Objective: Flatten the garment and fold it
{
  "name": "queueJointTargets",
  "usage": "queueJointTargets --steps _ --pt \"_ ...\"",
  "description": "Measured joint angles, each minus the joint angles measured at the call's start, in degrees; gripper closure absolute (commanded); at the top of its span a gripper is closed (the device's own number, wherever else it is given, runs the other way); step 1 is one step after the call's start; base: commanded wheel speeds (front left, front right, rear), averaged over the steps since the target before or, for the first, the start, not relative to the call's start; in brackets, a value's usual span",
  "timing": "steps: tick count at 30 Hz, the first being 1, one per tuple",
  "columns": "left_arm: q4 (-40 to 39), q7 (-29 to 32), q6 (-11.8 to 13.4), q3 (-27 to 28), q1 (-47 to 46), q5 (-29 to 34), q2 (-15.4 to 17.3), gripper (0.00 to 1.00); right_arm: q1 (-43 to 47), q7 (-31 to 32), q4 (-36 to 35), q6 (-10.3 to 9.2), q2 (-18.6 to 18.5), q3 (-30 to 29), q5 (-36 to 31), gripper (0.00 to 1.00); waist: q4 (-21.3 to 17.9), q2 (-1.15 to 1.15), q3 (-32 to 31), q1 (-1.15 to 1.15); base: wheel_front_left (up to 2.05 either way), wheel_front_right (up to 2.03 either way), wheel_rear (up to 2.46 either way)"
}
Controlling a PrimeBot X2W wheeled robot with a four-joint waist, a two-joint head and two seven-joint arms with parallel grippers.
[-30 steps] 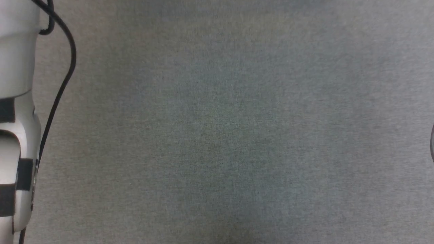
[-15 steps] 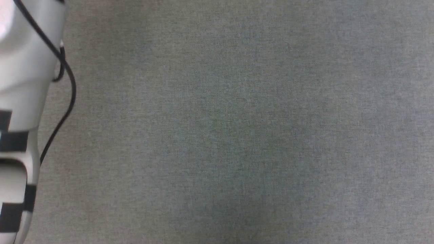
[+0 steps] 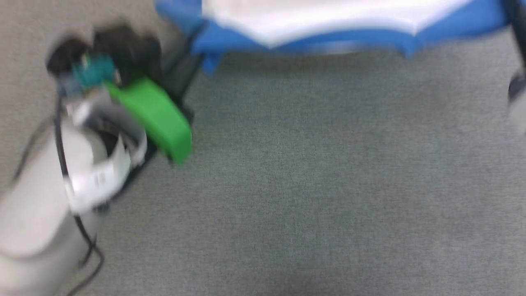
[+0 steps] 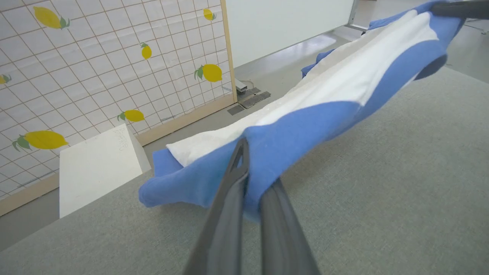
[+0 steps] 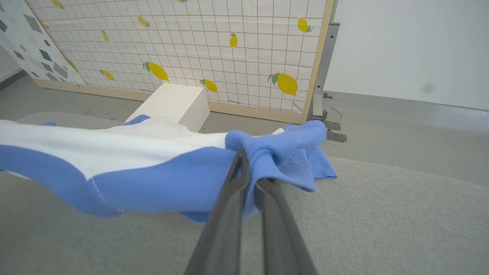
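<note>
The garment (image 3: 328,16), white with blue sleeves, hangs stretched between my two grippers just above the grey table, across the top of the blurred head view. My left gripper (image 4: 254,172) is shut on a blue sleeve fold of the garment (image 4: 344,80). In the head view the left gripper (image 3: 201,61) reaches the garment's left end, its green wrist part behind it. My right gripper (image 5: 252,172) is shut on a bunched blue part of the garment (image 5: 114,152). In the head view the right gripper (image 3: 513,16) sits at the right edge.
The grey cloth-covered table (image 3: 312,185) spreads below the garment. Beyond its far edge a white box (image 5: 172,103) stands on the floor before a lemon-patterned panel (image 5: 191,42). A plain white wall (image 5: 412,46) is to the right.
My arms have moved down and across, so the garment's lower edge and the left gripper now come into the head camera's view. Earlier it showed bare table and a pale forearm.
</note>
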Motion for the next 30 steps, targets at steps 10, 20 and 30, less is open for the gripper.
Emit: queueJointTargets --steps 10,20,30 --pt "-7.79 -1.03 5.70 -3.28 19.57 -0.76 4.53 1.00 22.14 4.49 -10.06 0.02 7.50 -6.05 0.59 1.00 0.11 0.00 -6.32 0.00 0.00 0.00 0.00" --pt "-11.15 2.71 7.94 -6.75 30.04 -3.44 7.80 1.00 36.87 11.46 -12.12 0.01 10.32 -6.90 2.49 1.00 0.32 0.00 -12.54 0.00 0.00 0.00 0.00" --pt "-12.60 7.16 9.90 -11.57 40.22 -7.97 10.20 1.00 49.03 22.18 -14.36 0.01 9.32 -6.90 4.78 1.00 -0.12 0.00 -17.96 0.00 0.00 0.00 0.00"
